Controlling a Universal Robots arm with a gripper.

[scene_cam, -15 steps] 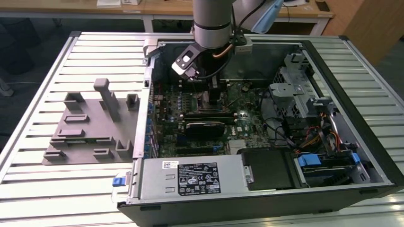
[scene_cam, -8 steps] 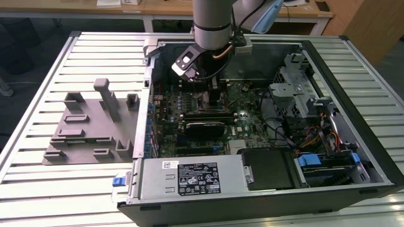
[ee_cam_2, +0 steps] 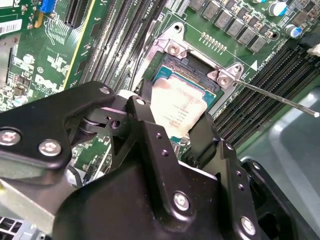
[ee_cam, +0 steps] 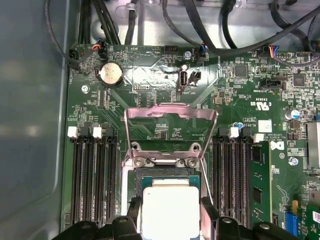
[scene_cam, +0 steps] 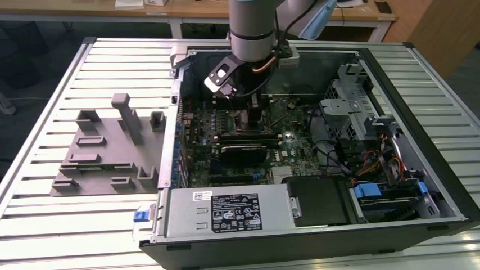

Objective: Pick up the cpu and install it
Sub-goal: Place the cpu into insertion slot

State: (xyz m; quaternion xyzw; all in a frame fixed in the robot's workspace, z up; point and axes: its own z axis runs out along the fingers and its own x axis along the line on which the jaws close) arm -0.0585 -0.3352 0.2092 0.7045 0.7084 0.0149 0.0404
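Observation:
The cpu (ee_cam_2: 176,106), a flat square chip with a silvery top, lies between my gripper's (ee_cam_2: 174,116) two black fingers (ee_cam_2: 202,131), which press on its opposite edges. It sits level in or just above the open socket (ee_cam_2: 172,65) on the green motherboard (ee_cam: 150,85). In the first wrist view the cpu (ee_cam: 170,210) is directly below the raised metal load plate (ee_cam: 170,113), with the gripper (ee_cam: 170,216) around it. In the exterior view the gripper (scene_cam: 248,109) reaches down into the open computer case (scene_cam: 420,140) over the socket.
A thin socket lever (ee_cam_2: 280,98) sticks out beside the socket. Memory slots (ee_cam: 92,175) flank it on both sides. A grey plastic plate (scene_cam: 105,152) with upright blocks lies on the slatted table at the exterior view's left. Power supply (scene_cam: 225,211) and drive cage (scene_cam: 352,112) crowd the case.

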